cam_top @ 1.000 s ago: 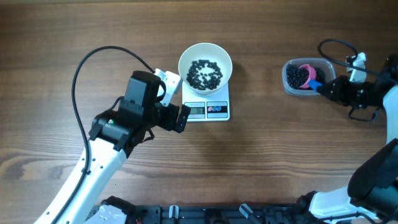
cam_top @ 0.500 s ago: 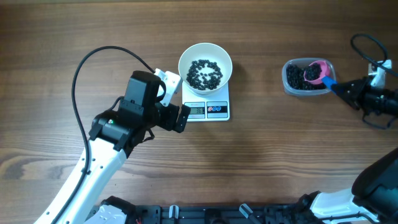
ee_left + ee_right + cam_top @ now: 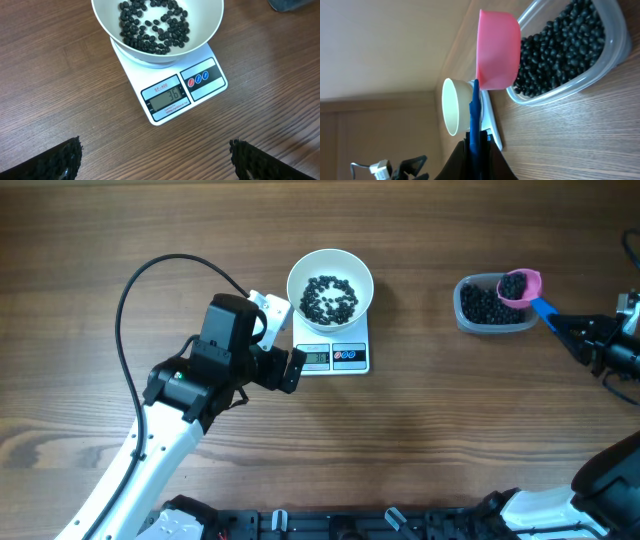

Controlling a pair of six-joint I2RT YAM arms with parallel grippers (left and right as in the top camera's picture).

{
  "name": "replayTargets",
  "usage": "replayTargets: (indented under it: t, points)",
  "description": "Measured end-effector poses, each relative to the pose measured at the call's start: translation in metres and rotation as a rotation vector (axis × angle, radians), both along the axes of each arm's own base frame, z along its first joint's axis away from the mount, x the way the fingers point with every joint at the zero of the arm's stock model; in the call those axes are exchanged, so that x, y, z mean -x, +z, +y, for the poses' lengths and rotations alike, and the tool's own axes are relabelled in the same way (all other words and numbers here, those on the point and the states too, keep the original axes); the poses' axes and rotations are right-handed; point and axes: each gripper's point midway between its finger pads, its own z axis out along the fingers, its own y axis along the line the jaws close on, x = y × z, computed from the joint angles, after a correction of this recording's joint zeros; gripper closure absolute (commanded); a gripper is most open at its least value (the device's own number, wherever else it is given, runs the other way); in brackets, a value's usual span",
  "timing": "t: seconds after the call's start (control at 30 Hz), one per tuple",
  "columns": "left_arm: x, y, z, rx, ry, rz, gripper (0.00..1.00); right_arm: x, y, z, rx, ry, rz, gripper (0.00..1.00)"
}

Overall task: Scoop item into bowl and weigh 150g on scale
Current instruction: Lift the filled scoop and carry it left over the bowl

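Note:
The white bowl [image 3: 330, 283] stands on the scale [image 3: 333, 356] with a thin layer of the item, black beans [image 3: 330, 297], in it. In the left wrist view the scale's display [image 3: 170, 96] reads 36. My left gripper [image 3: 287, 342] is open just left of the scale, holding nothing; its fingertips [image 3: 65, 160] frame bare wood. My right gripper [image 3: 575, 330] is shut on the blue handle [image 3: 475, 115] of a pink scoop [image 3: 520, 285]. The scoop holds beans and hangs over the right end of the clear tub [image 3: 490, 305].
The tub [image 3: 570, 50] of beans sits at the far right of the wooden table, about a hand's width from the scale. A black cable [image 3: 150, 275] loops from the left arm across the table's left side.
My right arm has drawn back to the right. The pink scoop has come up out of the tub's beans to its right rim, filled. The left arm has not moved.

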Motion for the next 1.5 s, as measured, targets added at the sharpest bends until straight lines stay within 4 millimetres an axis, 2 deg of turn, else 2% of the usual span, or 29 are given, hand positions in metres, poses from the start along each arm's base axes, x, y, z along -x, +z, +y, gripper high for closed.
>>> replayTargets:
  t: [0.2,0.4,0.7,0.8,0.93,1.0,1.1,1.3,1.5]
  points:
    - [0.0,0.0,0.0,0.0,0.0,0.0,0.0,-0.004,0.019,0.014,-0.101,0.019,-0.062,0.96]
    - [0.0,0.0,0.0,0.0,0.0,0.0,0.0,-0.017,0.046,0.064,-0.231,0.155,-0.162,0.96]
    - [0.0,0.0,0.0,0.0,0.0,0.0,0.0,-0.021,0.059,0.138,-0.292,0.374,-0.212,0.96]
    - [0.0,0.0,0.0,0.0,0.0,0.0,0.0,-0.021,0.058,0.167,-0.271,0.473,-0.236,0.96]
    - [0.0,0.0,0.0,0.0,0.0,0.0,0.0,-0.026,0.043,0.194,-0.18,0.553,-0.208,0.96]
    - [0.0,0.0,0.0,0.0,0.0,0.0,0.0,-0.031,0.038,0.21,-0.141,0.592,-0.217,0.96]
    - [0.0,0.0,0.0,0.0,0.0,0.0,0.0,-0.049,0.037,0.239,-0.057,0.638,-0.28,0.96]
    - [0.0,0.0,0.0,0.0,0.0,0.0,0.0,-0.071,0.034,0.267,0.104,0.609,-0.323,0.96]
    - [0.0,0.0,0.0,0.0,0.0,0.0,0.0,-0.077,0.016,0.285,0.288,0.602,-0.335,0.96]
